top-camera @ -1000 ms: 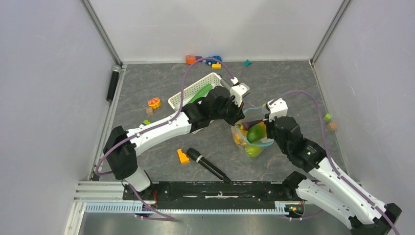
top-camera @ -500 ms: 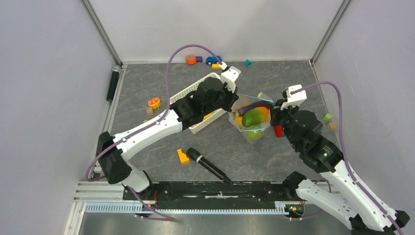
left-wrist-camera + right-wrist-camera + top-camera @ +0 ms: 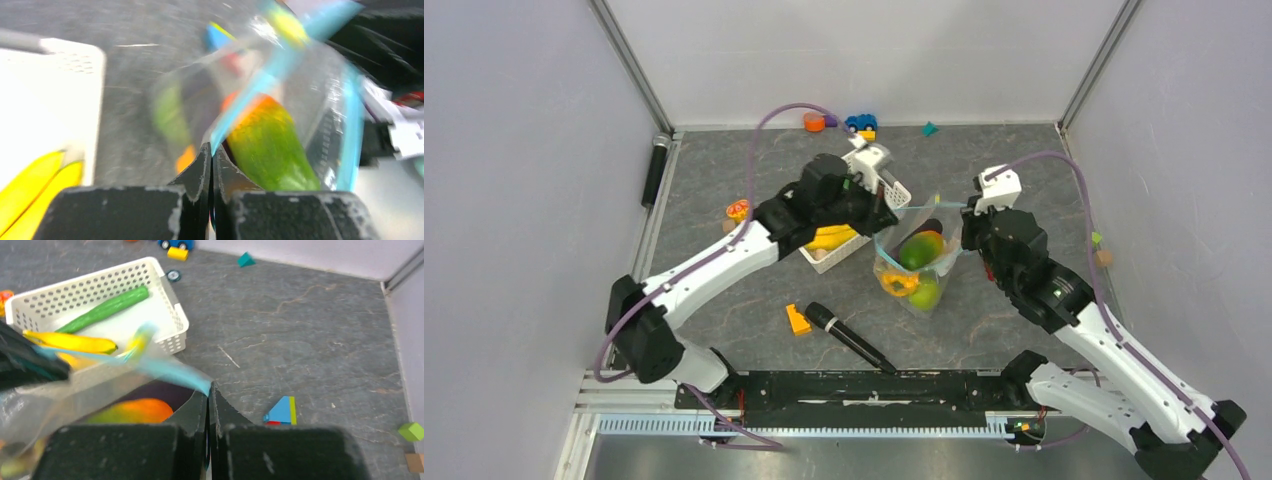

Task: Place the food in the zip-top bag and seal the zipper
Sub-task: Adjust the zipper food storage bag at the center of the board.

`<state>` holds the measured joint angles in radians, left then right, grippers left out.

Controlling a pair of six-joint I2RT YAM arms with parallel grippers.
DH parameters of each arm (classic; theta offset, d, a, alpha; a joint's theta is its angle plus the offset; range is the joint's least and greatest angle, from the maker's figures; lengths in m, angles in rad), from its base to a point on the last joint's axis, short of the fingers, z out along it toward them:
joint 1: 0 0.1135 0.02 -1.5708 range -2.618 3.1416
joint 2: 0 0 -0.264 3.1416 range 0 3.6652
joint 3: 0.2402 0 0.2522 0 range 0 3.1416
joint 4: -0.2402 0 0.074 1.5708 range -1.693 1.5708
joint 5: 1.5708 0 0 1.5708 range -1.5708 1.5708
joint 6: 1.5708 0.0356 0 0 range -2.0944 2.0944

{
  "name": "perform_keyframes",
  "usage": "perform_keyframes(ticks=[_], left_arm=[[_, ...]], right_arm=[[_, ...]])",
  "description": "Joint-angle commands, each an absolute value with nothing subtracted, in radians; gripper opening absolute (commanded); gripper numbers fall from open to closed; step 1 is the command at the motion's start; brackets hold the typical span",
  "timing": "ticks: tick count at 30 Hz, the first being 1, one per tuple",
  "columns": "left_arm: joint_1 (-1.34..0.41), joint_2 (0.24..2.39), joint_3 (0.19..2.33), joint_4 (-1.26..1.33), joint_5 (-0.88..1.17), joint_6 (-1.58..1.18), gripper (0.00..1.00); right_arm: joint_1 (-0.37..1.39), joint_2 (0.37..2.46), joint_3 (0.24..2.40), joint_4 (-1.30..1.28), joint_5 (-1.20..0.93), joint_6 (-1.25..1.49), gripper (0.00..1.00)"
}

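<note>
The clear zip-top bag (image 3: 912, 270) hangs stretched between my two grippers. It holds a green-orange fruit (image 3: 921, 248), a purple eggplant (image 3: 930, 227), an orange pepper (image 3: 896, 283) and a green pear (image 3: 925, 293). My left gripper (image 3: 880, 230) is shut on the left end of the light-blue zipper (image 3: 250, 95). My right gripper (image 3: 965, 242) is shut on its right end (image 3: 175, 371). The bag mouth is open between them. Yellow bananas (image 3: 70, 342) and a green cucumber (image 3: 102, 307) lie in the white basket (image 3: 165, 285).
The white basket (image 3: 894, 192) sits just left of the bag under my left arm. A black microphone (image 3: 849, 337) and an orange block (image 3: 797, 319) lie in front. Small toy blocks and a car (image 3: 859, 123) are at the back wall. A blue block (image 3: 281, 411) lies near my right gripper.
Both grippers have moved left and a little nearer, carrying the bag with them. The bag now hangs lower and more upright. The basket is still under my left arm.
</note>
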<state>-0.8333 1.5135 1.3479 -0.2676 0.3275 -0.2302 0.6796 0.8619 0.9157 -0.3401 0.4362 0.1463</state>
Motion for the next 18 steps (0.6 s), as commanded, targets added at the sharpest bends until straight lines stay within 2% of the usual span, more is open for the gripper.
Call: perform_keyframes(ticks=[1, 3, 6, 8, 9, 12, 13, 15, 18], left_arm=[[-0.717, 1.368, 1.281, -0.123, 0.119, -0.416, 0.05], [-0.714, 1.405, 1.302, -0.118, 0.196, -0.43, 0.06], [-0.734, 1.526, 1.376, -0.082, 0.582, -0.444, 0.07], [-0.747, 1.6, 1.434, -0.117, 0.678, -0.445, 0.04], [-0.743, 1.608, 1.45, -0.149, 0.638, -0.433, 0.02], [-0.724, 1.553, 1.415, -0.199, 0.275, -0.402, 0.02], [-0.711, 1.526, 1.383, -0.18, 0.222, -0.401, 0.08], [-0.701, 1.487, 1.334, -0.134, 0.235, -0.379, 0.27], [-0.701, 1.484, 1.32, -0.132, 0.296, -0.352, 0.41]], right_arm=[[0.68, 0.762, 0.893, -0.282, 0.639, 0.146, 0.0], [0.68, 0.766, 0.883, -0.264, 0.598, 0.152, 0.0], [0.68, 0.811, 0.88, -0.196, 0.359, 0.118, 0.0], [0.681, 0.849, 0.894, -0.179, 0.233, 0.097, 0.0], [0.681, 0.855, 0.899, -0.184, 0.216, 0.09, 0.0], [0.681, 0.826, 0.882, -0.202, 0.332, 0.081, 0.0], [0.681, 0.806, 0.866, -0.202, 0.381, 0.083, 0.0], [0.681, 0.776, 0.839, -0.192, 0.417, 0.083, 0.01], [0.68, 0.758, 0.818, -0.172, 0.393, 0.076, 0.01]])
